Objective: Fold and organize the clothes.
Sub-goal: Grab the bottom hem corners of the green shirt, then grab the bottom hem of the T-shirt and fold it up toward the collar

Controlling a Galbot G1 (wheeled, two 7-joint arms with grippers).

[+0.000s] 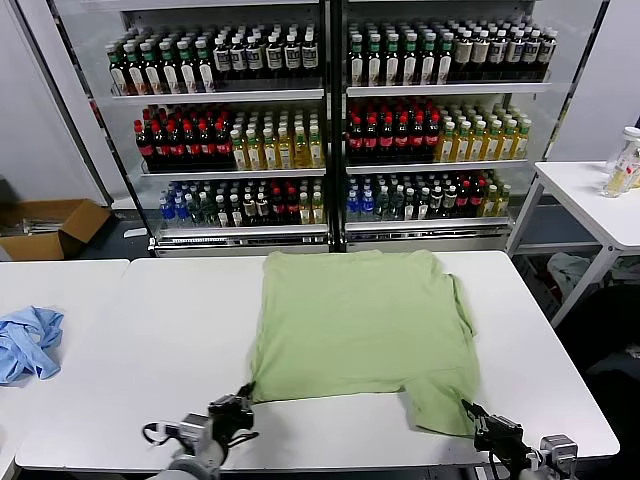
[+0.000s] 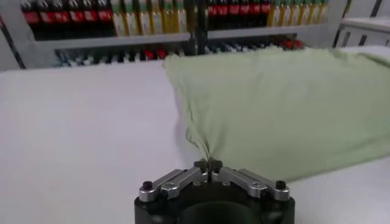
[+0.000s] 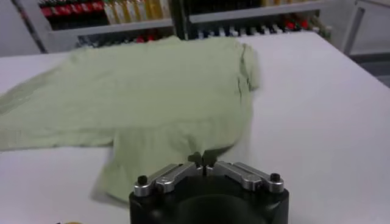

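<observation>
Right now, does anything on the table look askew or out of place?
The light green short-sleeved shirt lies lopsided: a flap juts toward the near right corner, where the right tool is shut on its edge, while the left tool pinches the near left corner. A crumpled light blue garment sits apart, far left.

A plain light green shirt (image 1: 355, 330) lies on a white table (image 1: 150, 330), with a light blue garment (image 1: 27, 342) at far left.
</observation>
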